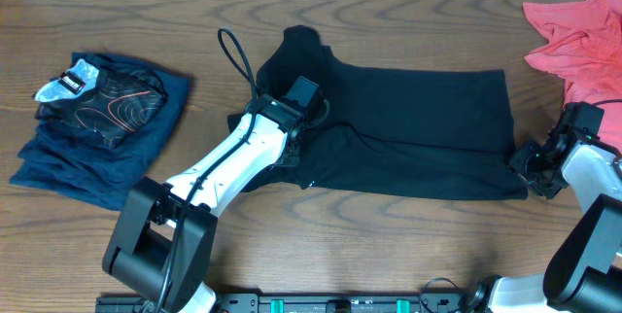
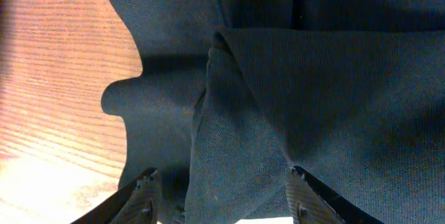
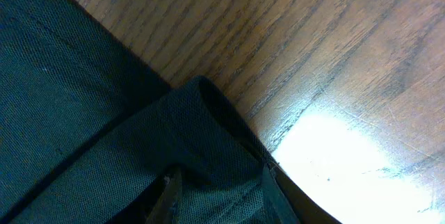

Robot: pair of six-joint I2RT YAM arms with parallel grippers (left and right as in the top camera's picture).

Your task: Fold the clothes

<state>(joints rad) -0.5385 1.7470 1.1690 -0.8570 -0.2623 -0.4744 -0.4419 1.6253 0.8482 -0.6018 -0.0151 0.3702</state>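
Wood table (image 1: 389,245) | 1 black T-shirt (image 1: 418,119) | left fingers (image 2: 142,196) apart | right fingers (image 3: 168,196) closing on its corner

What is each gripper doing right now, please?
Left gripper: open, above the black T-shirt.
Right gripper: closing on the T-shirt's corner.

I see a brown wood-grain table (image 1: 408,245). A black T-shirt (image 1: 418,148) lies spread on it, partly folded. Left of the T-shirt, a crumpled navy-blue garment (image 1: 58,162). Right of the T-shirt and farther back, a pink garment (image 1: 583,41), cut off by the picture's edge.
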